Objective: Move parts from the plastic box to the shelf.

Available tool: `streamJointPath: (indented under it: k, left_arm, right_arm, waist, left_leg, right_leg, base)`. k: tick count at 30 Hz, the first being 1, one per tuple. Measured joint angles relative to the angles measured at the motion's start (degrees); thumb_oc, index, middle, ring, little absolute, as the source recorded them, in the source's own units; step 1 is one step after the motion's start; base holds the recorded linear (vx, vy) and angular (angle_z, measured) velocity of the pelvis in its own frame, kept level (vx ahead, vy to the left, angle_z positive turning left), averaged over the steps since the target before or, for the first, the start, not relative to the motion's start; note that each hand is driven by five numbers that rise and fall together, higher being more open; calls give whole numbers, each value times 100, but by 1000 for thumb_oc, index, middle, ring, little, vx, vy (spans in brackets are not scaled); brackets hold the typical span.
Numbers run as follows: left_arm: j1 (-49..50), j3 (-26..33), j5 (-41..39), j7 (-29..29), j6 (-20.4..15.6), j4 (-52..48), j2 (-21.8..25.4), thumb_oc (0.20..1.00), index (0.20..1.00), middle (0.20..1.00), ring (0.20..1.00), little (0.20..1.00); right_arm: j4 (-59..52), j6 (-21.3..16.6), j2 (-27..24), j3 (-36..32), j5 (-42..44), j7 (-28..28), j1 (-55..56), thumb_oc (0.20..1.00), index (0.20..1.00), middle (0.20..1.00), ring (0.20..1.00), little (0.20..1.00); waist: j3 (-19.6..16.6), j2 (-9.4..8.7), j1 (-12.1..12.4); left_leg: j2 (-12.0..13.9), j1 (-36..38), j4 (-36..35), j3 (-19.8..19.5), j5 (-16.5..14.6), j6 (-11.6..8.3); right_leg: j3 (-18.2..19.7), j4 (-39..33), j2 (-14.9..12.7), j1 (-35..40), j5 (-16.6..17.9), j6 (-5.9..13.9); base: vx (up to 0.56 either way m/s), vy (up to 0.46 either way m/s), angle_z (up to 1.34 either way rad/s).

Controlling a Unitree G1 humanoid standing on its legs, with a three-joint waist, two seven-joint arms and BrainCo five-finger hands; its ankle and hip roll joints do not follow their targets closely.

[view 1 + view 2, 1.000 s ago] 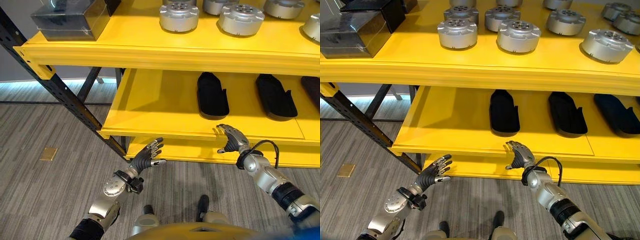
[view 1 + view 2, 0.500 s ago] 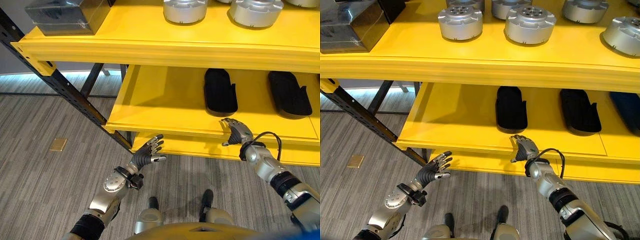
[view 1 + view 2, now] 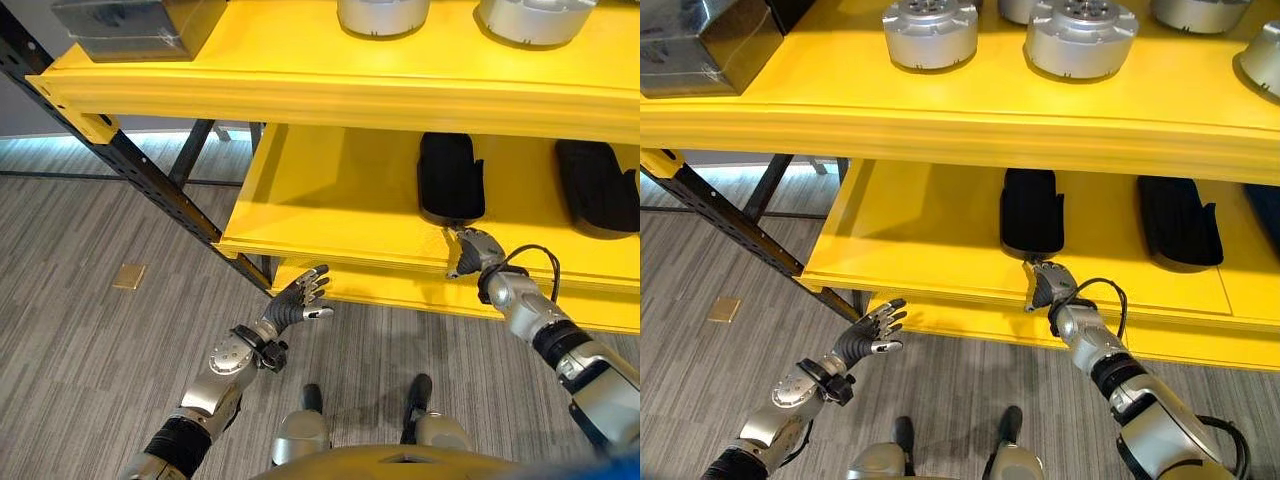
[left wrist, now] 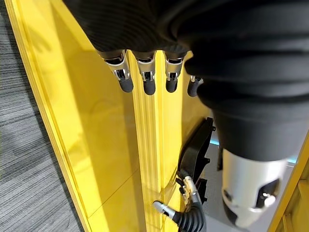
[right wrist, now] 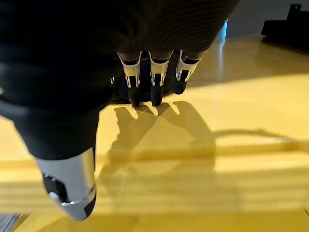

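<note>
The right hand (image 3: 1043, 283) has crept up to the black part (image 3: 1031, 211) on the yellow shelf (image 3: 910, 240). Its fingers hang relaxed, grasping nothing. The left hand (image 3: 868, 334) stays spread below the shelf.

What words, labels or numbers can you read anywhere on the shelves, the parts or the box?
None can be read. The yellow shelf, the silver round parts, the black parts on the lower shelf and the dark box carry no legible text, numbers or signs.

My arms are silver-grey with black bands. My left hand (image 3: 298, 304) and right hand (image 3: 470, 249) wear dark ribbed covers. Their silver fingers end in dark tips.
</note>
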Motion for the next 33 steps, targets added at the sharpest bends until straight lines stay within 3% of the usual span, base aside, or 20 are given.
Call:
streamJointPath:
  k: [25, 33]
  left_arm:
    - [-59, -66, -3, 0, -82, 49, -2, 1000, 1000, 1000, 1000, 1000]
    - [173, -2, 1, 14, -211, 40, -47, 1000, 1000, 1000, 1000, 1000]
  right_arm:
    - [332, 53, 82, 12, 11, 66, -386, 1000, 1000, 1000, 1000, 1000]
    - [-1400, 141, 28, -310, 324, 216, 1033, 1000, 1000, 1000, 1000, 1000]
  waist:
    - [48, 65, -5]
    - [57, -12, -244]
  left_leg:
    - [-11, 8, 5, -6, 2, -4]
    - [-12, -4, -39, 55, 2, -4]
  right_leg:
    - [-2, 1, 1, 11, 13, -26]
    - [107, 12, 21, -91, 19, -19]
  base:
    - [-4, 9, 0]
    - [-49, 51, -6]
